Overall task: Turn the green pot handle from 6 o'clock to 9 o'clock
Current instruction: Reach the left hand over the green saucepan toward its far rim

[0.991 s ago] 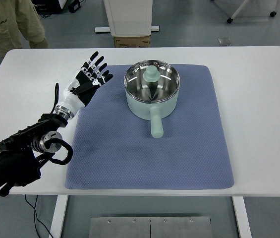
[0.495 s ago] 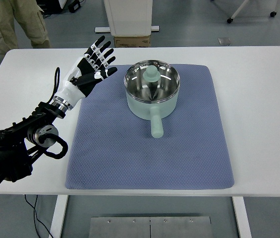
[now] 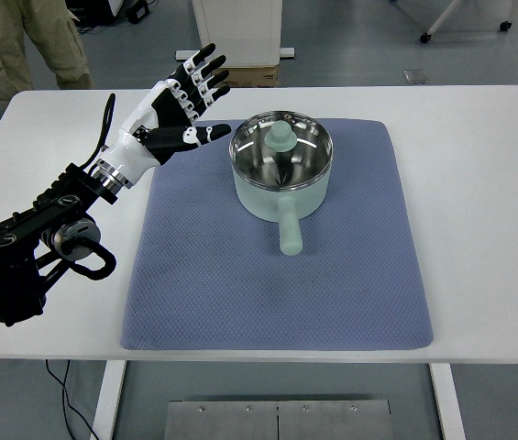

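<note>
A pale green pot (image 3: 281, 170) with a shiny steel inside stands on the far half of a blue mat (image 3: 277, 275). Its stubby green handle (image 3: 290, 231) points toward the near edge, at 6 o'clock. A green knobbed piece (image 3: 281, 137) rests inside near the middle. My left hand (image 3: 188, 101), black and white, hovers open just left of the pot's far rim with fingers spread and thumb pointing at the pot. It touches nothing. The right arm does not show.
The mat lies on a white table (image 3: 488, 211). A person in khaki trousers (image 3: 29, 41) stands beyond the far left corner. A cardboard box (image 3: 245, 73) and a white stand sit behind the table's far edge.
My left hand has risen and swung right and farther away, from beside the mat's left edge to close by the pot's rim. The pot has not moved.
</note>
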